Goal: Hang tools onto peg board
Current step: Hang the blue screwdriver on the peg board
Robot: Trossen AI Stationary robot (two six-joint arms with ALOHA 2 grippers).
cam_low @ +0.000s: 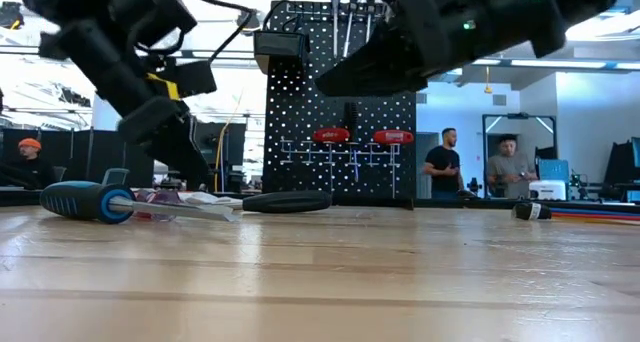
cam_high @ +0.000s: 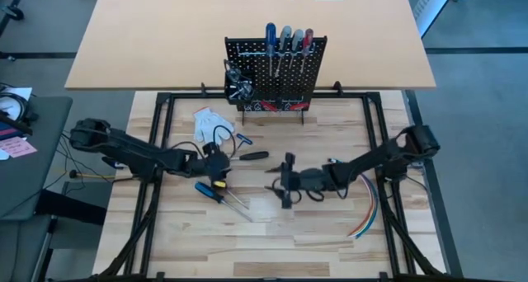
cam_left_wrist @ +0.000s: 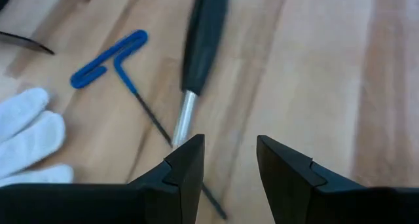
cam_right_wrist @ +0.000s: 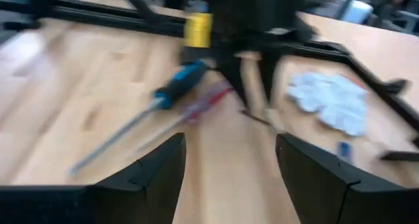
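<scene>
The peg board (cam_high: 275, 72) stands at the table's (cam_high: 330, 241) far edge, four screwdrivers (cam_high: 288, 44) hanging on it. Before it lie gloves (cam_high: 211, 122), then more screwdrivers (cam_high: 216, 193); wires (cam_high: 368, 218) lie at the right.

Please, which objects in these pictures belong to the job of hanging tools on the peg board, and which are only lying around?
For the job:
- peg board, four screwdrivers already hanging on it
- black-handled screwdriver
- blue-handled screwdriver
- blue T-handle key

Only lying around:
- white gloves
- coloured wires
</scene>
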